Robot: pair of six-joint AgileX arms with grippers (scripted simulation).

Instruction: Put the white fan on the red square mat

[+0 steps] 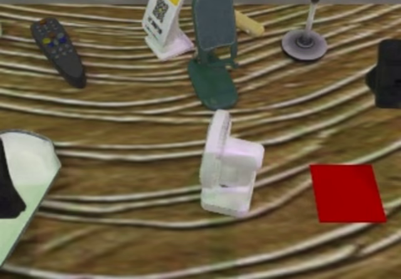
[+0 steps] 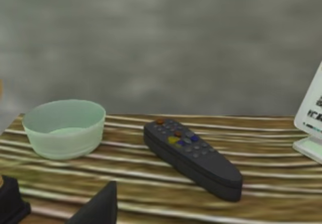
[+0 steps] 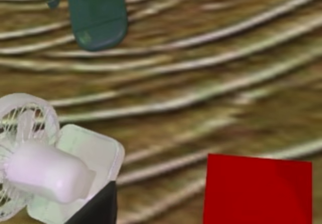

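Note:
The white fan [image 1: 229,166] stands in the middle of the table, its round grille head upright on a blocky base. It also fills a corner of the right wrist view, white fan [image 3: 45,168]. The red square mat [image 1: 346,192] lies flat to the fan's right with nothing on it, a strip of table between them; the same red square mat [image 3: 256,191] appears in the right wrist view. My right gripper [image 1: 383,75] hangs at the table's right edge, open, one finger [image 3: 100,209] showing near the fan's base. My left gripper [image 1: 7,194] is parked at the left edge, open and empty.
A pale green bowl [image 1: 28,163] sits under the left arm. Along the back stand a black remote [image 1: 59,51], a white QR sign stand with a yellow top [image 1: 164,19], a dark green phone stand [image 1: 213,50] and a globe lamp on a grey base [image 1: 305,44].

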